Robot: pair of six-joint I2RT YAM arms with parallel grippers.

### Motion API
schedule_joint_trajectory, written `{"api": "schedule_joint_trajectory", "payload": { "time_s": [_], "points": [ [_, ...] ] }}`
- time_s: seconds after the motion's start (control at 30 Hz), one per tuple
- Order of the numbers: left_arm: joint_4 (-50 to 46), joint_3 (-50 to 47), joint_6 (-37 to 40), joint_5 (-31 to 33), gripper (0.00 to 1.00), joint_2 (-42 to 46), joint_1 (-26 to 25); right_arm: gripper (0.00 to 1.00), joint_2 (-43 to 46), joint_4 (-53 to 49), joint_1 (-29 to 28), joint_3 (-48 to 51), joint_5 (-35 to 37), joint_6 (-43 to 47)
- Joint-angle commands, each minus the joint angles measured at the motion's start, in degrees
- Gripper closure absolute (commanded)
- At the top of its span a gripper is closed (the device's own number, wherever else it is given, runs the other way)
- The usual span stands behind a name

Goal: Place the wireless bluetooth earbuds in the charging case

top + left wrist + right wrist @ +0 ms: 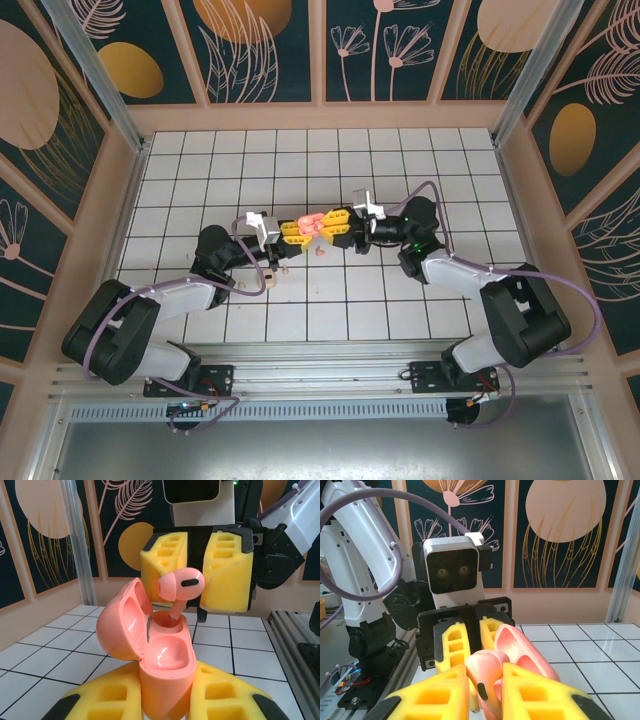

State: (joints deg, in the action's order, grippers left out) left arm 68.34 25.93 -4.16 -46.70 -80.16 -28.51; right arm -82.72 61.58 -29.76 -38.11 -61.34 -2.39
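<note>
Left wrist: left fingers clamp the open coral charging case; right fingers pinch a coral earbud.

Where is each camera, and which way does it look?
Top: above and behind, looking down at the tiled table; left arm and right arm show.
Left wrist: facing the right gripper; own fingers hold the pink case.
Right wrist: facing the left gripper; own fingers pinch the earbud.
Both wrist views share case and earbud.

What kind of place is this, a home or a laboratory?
Probably a laboratory robot cell: two robot arms bolted to a metal rail, a white tiled table, printed wall panels enclosing it.
</note>
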Motion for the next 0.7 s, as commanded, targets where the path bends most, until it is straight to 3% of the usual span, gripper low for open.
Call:
{"api": "schedule_joint_trajectory", "payload": {
  "time_s": [0.0, 0.67],
  "points": [
    [2.34, 0.11, -0.29, 0.16, 0.91, 0.38, -0.36, 0.79, -0.93, 3.38, -0.73, -0.13, 0.70, -0.95],
    [4.53, -0.71, -1.35, -0.02, 0.90, 2.82, -0.40, 0.78, 2.70, -7.86, 0.38, 3.79, 7.51, 4.33]
  ]
}}
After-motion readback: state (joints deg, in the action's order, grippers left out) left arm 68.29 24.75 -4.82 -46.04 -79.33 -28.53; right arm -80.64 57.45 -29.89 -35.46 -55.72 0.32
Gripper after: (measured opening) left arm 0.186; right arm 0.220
